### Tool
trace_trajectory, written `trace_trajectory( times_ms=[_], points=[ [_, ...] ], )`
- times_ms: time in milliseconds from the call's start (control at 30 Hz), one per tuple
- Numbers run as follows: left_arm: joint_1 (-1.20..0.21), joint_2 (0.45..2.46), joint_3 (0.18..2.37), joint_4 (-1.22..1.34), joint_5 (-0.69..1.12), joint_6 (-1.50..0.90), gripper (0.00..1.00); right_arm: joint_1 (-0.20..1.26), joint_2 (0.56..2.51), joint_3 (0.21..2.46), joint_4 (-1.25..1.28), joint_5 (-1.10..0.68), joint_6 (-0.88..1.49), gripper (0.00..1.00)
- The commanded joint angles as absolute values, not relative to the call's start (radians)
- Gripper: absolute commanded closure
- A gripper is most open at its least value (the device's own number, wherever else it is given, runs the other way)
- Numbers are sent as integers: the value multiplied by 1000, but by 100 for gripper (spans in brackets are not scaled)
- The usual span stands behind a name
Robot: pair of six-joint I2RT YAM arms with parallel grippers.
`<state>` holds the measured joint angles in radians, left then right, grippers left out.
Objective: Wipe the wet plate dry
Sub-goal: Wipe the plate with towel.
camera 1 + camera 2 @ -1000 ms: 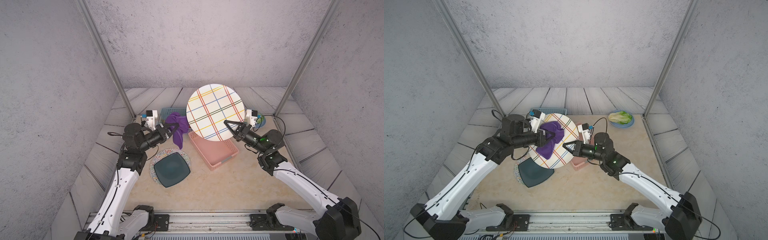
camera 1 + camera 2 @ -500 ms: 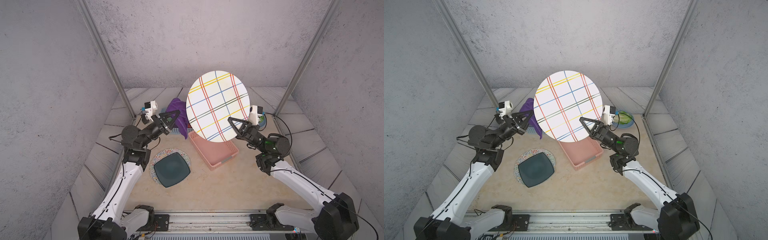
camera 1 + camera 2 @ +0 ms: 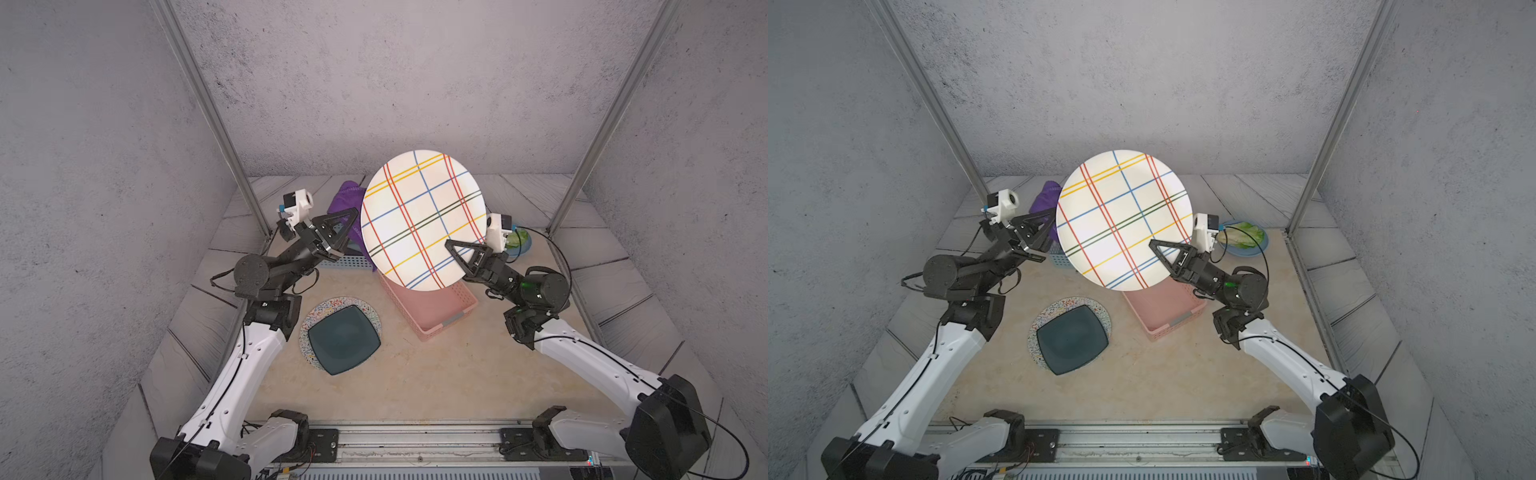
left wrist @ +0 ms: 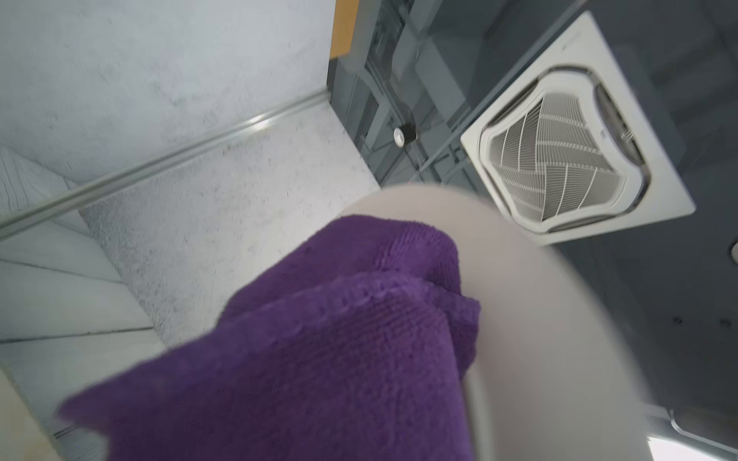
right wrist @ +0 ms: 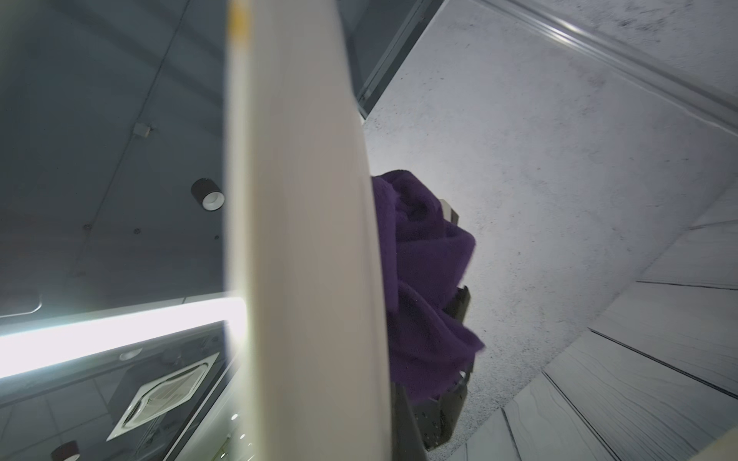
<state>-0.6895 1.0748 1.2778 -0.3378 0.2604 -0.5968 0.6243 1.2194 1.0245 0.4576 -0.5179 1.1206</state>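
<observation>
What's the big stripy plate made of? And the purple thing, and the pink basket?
The stripy plate looks like glazed ceramic or maybe melamine: stiff, smooth, with a soft sheen and painted lines. The purple cloth looks like soft microfibre or terry: fuzzy ribbed weave, floppy folds. The pink basket looks like matt moulded plastic, with rows of little holes in its walls.

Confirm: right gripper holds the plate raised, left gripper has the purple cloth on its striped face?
No. The purple cloth is at the plate's plain back, not its striped face; the right wrist view shows it. The rest stands.
</observation>
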Motion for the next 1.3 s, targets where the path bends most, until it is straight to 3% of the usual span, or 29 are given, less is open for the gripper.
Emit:
trace_trajectory(
  times_ms=[0, 200, 267, 400, 500, 567, 700, 867, 1100, 1267],
  points=[
    [-638, 1097, 1330, -531, 140, -524, 100, 634, 1164, 1074, 511, -566, 1052, 100],
    [-384, 1116, 1462, -648, 159, -431, 100, 749, 1110, 997, 484, -643, 951, 100],
    [-380, 1143, 1515, -691, 138, -330, 100, 808, 1110, 978, 498, -648, 935, 100],
    [-445, 1224, 1549, -725, 450, -217, 100, 859, 1139, 998, 534, -650, 926, 100],
    [-628, 1250, 1510, -742, 365, -149, 100, 854, 1177, 1023, 608, -637, 954, 100],
    [-666, 1243, 1452, -727, 318, -165, 100, 845, 1193, 1066, 592, -646, 953, 100],
    [-655, 1138, 1295, -680, 219, -258, 100, 779, 1169, 1090, 558, -604, 1000, 100],
    [-486, 1008, 1216, -677, 207, -396, 100, 752, 1118, 1075, 521, -625, 992, 100],
    [-376, 1137, 1367, -722, 180, -402, 100, 857, 1133, 1011, 566, -701, 975, 100],
    [-470, 1244, 1409, -645, 481, -353, 100, 842, 1089, 994, 486, -608, 936, 100]
  ],
)
